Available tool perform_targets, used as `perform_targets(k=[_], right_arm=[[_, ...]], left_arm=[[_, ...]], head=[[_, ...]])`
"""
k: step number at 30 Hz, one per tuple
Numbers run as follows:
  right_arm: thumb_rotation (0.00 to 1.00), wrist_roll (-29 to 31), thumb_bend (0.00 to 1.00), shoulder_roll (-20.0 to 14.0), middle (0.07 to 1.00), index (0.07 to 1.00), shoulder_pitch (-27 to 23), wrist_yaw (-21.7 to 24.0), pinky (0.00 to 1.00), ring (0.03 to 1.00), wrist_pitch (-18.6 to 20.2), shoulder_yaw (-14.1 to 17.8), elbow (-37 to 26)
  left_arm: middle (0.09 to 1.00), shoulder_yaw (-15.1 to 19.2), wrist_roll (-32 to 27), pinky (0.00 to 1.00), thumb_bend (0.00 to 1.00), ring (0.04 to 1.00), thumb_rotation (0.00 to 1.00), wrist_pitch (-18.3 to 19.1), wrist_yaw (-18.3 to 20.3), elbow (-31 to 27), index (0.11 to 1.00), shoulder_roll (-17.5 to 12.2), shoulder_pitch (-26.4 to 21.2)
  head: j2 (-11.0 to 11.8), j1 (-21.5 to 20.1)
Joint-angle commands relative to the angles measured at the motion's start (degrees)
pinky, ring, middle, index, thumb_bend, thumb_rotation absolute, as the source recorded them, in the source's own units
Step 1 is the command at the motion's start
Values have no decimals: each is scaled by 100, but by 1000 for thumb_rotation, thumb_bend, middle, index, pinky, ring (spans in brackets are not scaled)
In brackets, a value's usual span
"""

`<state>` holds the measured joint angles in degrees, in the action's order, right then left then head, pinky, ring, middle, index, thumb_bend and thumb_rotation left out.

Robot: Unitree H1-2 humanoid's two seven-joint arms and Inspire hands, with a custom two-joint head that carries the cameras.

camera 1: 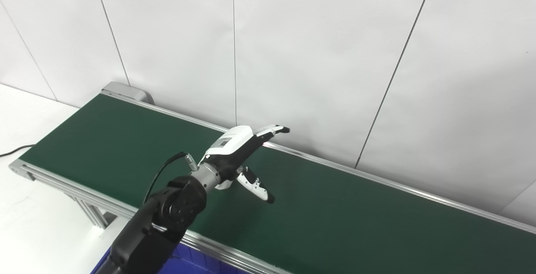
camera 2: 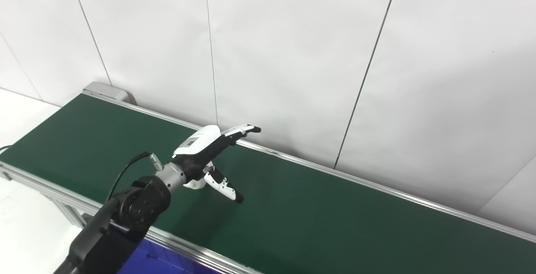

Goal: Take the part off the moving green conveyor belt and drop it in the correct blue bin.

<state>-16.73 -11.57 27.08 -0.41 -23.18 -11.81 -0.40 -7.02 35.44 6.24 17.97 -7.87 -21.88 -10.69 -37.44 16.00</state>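
Note:
The green conveyor belt (camera 1: 335, 207) runs from the far left to the near right along a white wall. A white part shows partly on it, under my left hand. My left hand (camera 1: 247, 156) is held out over the middle of the belt, open, with its fingers (camera 1: 274, 130) stretched toward the wall and its thumb (camera 1: 257, 187) spread downward; it holds nothing. It also shows in the right eye view (camera 2: 211, 156). A corner of a blue bin (camera 1: 188, 261) shows below the belt's near rail, beside my left arm. My right hand is out of view.
The belt's silver side rails (camera 1: 234, 259) and end roller housing (camera 1: 125, 91) frame it. A white table (camera 1: 37, 223) lies to the left with a black cable (camera 1: 14, 150). A metal leg (camera 1: 92, 215) stands under the near rail.

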Motion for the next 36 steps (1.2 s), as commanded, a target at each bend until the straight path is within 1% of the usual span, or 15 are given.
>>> perform_targets(k=[1,4,10,18,20,22,24,26,28,30,32,33,34,35,36], right_arm=[[152,67,757,13,893,896,30,25,746,848,-174,12,-146],[156,47,759,17,889,895,55,19,741,845,-172,13,-190],[177,7,753,14,891,900,96,12,740,849,-187,7,-243],[182,31,743,45,896,903,153,7,743,852,-169,9,-325],[190,32,738,45,897,906,162,6,748,855,-183,11,-332],[192,22,739,49,896,905,171,-2,755,859,-186,17,-343],[196,37,740,52,896,904,184,-2,756,859,-182,23,-354],[197,54,740,48,896,905,198,-2,759,859,-188,32,-353],[203,44,735,38,897,907,205,-6,751,855,-211,36,-356],[201,65,733,32,896,908,209,-1,749,855,-219,40,-359],[197,71,730,29,895,908,216,6,747,853,-202,43,-378],[199,80,727,27,895,909,218,14,748,853,-190,44,-385],[202,87,725,25,896,911,218,21,751,854,-182,44,-388],[203,104,724,27,896,911,221,26,752,854,-167,49,-394],[202,112,725,28,896,910,223,29,749,853,-155,53,-401]], left_arm=[[987,-116,75,930,867,949,68,109,239,73,941,-263,-342],[986,-278,239,992,913,967,43,215,289,361,933,-369,-454],[982,-530,664,1000,916,987,56,178,134,739,925,-497,-544],[1000,-1125,1578,1000,911,1000,91,549,635,1053,929,-776,-700],[1000,-1246,1788,1000,904,1000,83,599,682,1184,923,-822,-721],[1000,-1295,1919,1000,891,1000,21,635,679,1281,914,-829,-722],[1000,-1310,2021,1000,882,1000,4,681,639,1331,901,-821,-699],[1000,-1326,2149,1000,819,1000,0,690,483,1427,876,-819,-659],[987,-1319,2167,1000,684,1000,0,691,382,1508,837,-821,-632],[968,-1294,2114,1000,618,981,0,684,314,1536,809,-834,-605],[943,-1262,2065,992,581,948,0,698,267,1554,780,-838,-585],[916,-1216,2013,932,565,909,0,726,227,1562,757,-816,-570],[878,-1183,1976,815,557,853,0,746,199,1566,727,-799,-559],[865,-1104,1927,775,554,833,0,903,225,1558,716,-729,-553],[642,-1050,1910,516,521,596,0,1039,249,1545,640,-669,-551]], head=[[5,0],[-39,7],[-96,17],[-168,67],[-178,77],[-190,87],[-199,96],[-209,114],[-223,129],[-234,136],[-242,152],[-251,163],[-251,163],[-253,173],[-254,178]])
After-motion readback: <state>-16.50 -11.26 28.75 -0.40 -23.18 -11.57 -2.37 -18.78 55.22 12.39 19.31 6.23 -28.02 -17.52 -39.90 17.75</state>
